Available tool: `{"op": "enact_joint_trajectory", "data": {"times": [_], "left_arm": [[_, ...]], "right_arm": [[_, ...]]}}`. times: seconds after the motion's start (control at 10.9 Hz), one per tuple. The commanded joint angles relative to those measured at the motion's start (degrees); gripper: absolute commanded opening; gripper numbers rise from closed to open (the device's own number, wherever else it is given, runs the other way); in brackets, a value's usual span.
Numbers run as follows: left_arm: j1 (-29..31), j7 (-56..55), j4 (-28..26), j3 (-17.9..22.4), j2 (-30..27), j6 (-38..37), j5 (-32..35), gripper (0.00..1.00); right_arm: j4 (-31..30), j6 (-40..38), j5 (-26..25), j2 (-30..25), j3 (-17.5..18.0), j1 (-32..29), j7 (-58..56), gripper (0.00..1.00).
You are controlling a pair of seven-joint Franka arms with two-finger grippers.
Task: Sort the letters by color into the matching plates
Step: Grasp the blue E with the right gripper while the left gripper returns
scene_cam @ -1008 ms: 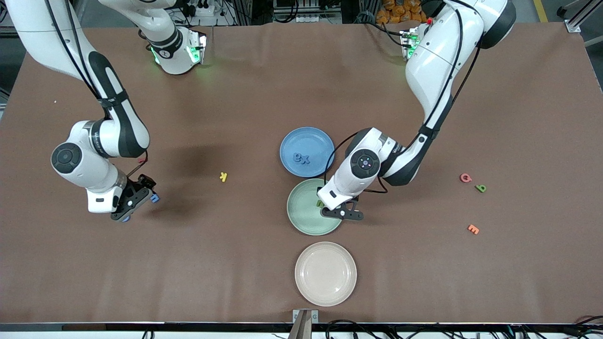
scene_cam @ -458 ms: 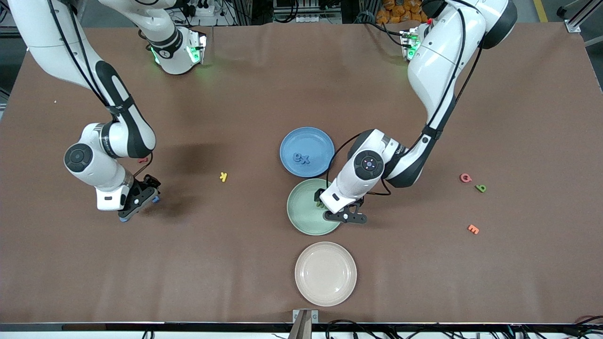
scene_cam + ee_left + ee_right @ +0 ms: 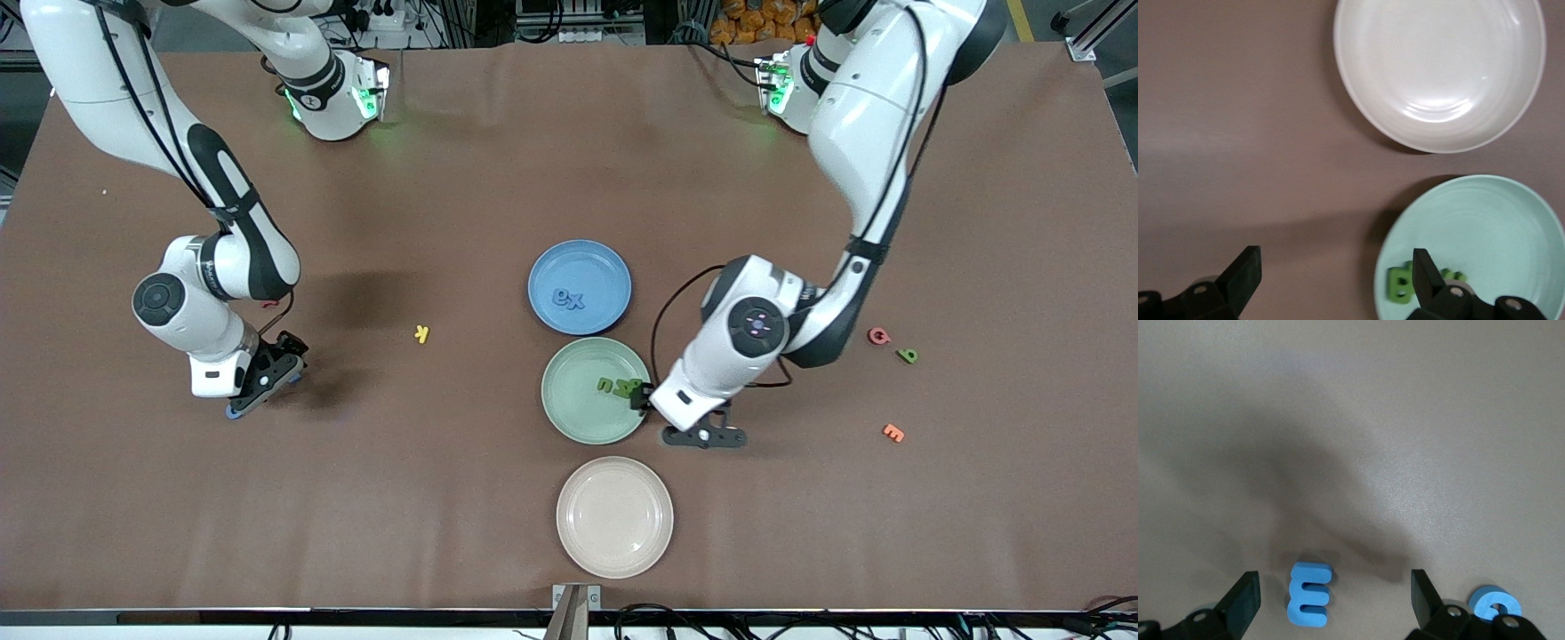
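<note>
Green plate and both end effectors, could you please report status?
Left end effector open at green plate rim, three green letters inside. Right end effector open over blue E. Nothing blocking.

A brown cloth (image 3: 498, 160) covers the whole surface, with soft creases near the far edge. A small metal bracket (image 3: 576, 597) sits at the middle of the near edge. Black cables (image 3: 676, 613) run along this edge. At the far edge stand dark frames and some orange items (image 3: 756, 18).
</note>
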Motion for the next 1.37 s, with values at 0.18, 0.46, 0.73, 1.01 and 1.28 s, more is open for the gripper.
{"op": "enact_joint_trajectory", "data": {"times": [0.18, 0.46, 0.73, 1.01, 1.28], "left_arm": [[8.5, 16.1, -6.4, 0.9, -9.2, -11.9, 0.2, 1.00], [13.5, 29.7, -9.0, 5.2, -11.0, -13.8, 0.2, 1.00], [15.7, 37.6, -11.1, 10.0, -12.0, -13.8, -1.6, 1.00], [16.3, 37.5, -15.2, 16.0, -13.1, -13.7, -9.6, 1.00], [16.3, 34.9, -19.5, 19.9, -13.9, -12.2, -11.2, 1.00]], "right_arm": [[-1.8, 2.4, -0.1, 0.1, 0.7, -0.9, -1.2, 0.84], [-3.1, 2.4, -0.3, -0.4, 0.7, -0.9, -1.3, 0.62], [-3.2, 2.8, -0.3, -0.5, 0.7, -0.9, -1.2, 0.49], [-3.2, 2.8, -0.3, -0.4, 0.7, -0.8, -0.9, 0.39], [-3.2, 2.8, -0.3, -0.4, 0.7, -0.6, -0.7, 0.28]]}}
